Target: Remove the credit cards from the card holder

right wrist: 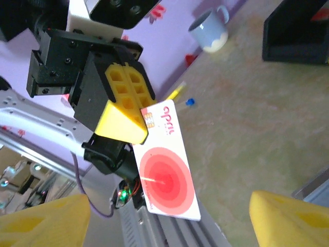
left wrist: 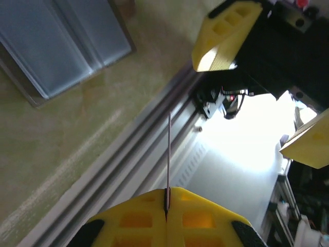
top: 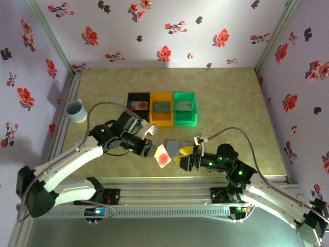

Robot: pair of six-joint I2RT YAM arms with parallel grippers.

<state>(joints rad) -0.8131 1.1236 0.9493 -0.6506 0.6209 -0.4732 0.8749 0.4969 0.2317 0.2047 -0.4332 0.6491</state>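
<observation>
- Nearest, an aluminium rail (top: 169, 193) runs along the table's near edge and carries both arm bases.
- Just past it, the left gripper (top: 152, 149) is clamped on a white credit card (top: 162, 156) with a red disc, held raised and tilted. From the left wrist the card is edge-on, pinched between fingers (left wrist: 195, 216) pressed together.
- At 3 o'clock of that card, the right gripper (top: 181, 155) stands wide with nothing between its yellow fingers (right wrist: 293, 221).
- The blue-grey card holder (top: 177, 144) lies flat on the table at 1 o'clock of the held card, its two panels side by side.
- The table (top: 231, 103) is mottled olive-beige.
- At 12 o'clock of the holder, three bins sit in a touching row:
  - The black bin (top: 138, 96) holds a reddish-marked card (top: 139, 105).
  - The orange bin (top: 162, 121) holds a grey-green card (top: 162, 106).
  - The green bin (top: 185, 121) holds a silvery card (top: 183, 105).
- A pale blue cup (top: 76, 110) stands at the table's 9 o'clock edge.
- Lilac walls (top: 154, 31) printed with red and dark flowers close three sides.
</observation>
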